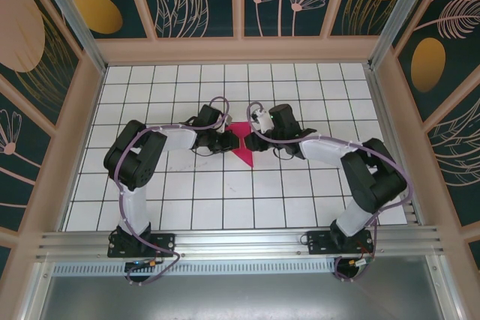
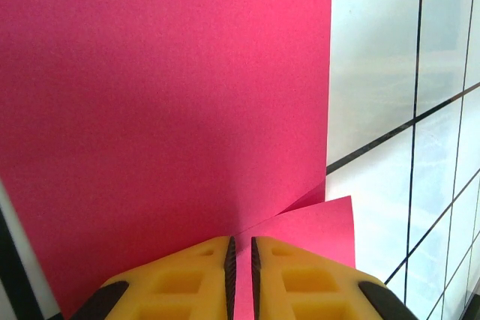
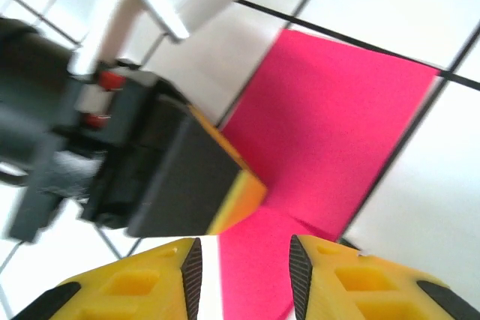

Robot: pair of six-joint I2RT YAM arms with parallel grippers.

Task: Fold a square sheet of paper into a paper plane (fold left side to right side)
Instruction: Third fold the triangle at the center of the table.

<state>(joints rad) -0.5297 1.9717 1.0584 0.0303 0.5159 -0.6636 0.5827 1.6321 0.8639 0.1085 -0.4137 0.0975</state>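
L gripper (image 2: 241, 249): yellow fingers nearly together but not clamped, down at the magenta paper sheet (image 2: 165, 110). R gripper (image 3: 244, 249): fingers apart w/ a clear gap, nothing held, poised over the sheet's opposite side, facing the L gripper; contact w/ sheet can't be told. Sheet lies creased, approx. mid gridded table (image 1: 225, 192), between both grippers.

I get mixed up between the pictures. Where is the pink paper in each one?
Top view: pink paper in the middle of the picture, on the white table.
Left wrist: pink paper covers the left and middle.
Right wrist: pink paper at centre and right.
Shared landmark: the table with its black lines.
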